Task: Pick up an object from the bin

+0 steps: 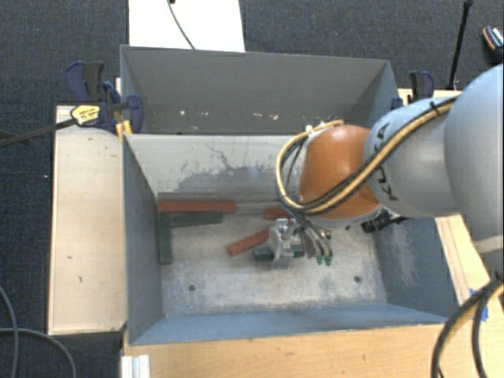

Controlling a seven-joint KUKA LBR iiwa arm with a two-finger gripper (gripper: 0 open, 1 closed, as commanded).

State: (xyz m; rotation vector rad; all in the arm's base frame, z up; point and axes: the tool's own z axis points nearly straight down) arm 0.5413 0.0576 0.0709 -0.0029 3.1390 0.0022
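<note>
**Clerk:** Item one: grey metal bin [142, 235], open top, floor mostly bare. Item two: long reddish-brown flat bar [197, 206], lying along the foot of the back wall. Item three: dark green L-shaped piece [164, 239], in the left part of the floor, its upper arm just beside the bar.

**Checker:** And near the arm?

**Clerk:** Item four: short reddish-brown block [246, 244], lying tilted at mid-floor. Item five: small dark grey block [263, 254], just beside the reddish block's right end. Item six: small orange-red piece [275, 213], near the back wall and partly hidden by the wrist. Item seven: the gripper [288, 246], set low over the mid-floor, just right of items four and five.

**Checker:** Released, clenched or grasping?

**Clerk:** Cannot tell; the metal parts there run together. Nothing can be recorded as held.

**Checker:** Likely candidate?

**Clerk:** As a judgement, the small dark grey block, being nearest; whether there is contact cannot be told.

**Checker:** Handling note?

**Clerk:** Advisable to centre on one piece only, since the two neighbours lie close enough to be caught together. The grip is best set across the narrow width. The lift should go straight up, well apart from the back wall.
</note>
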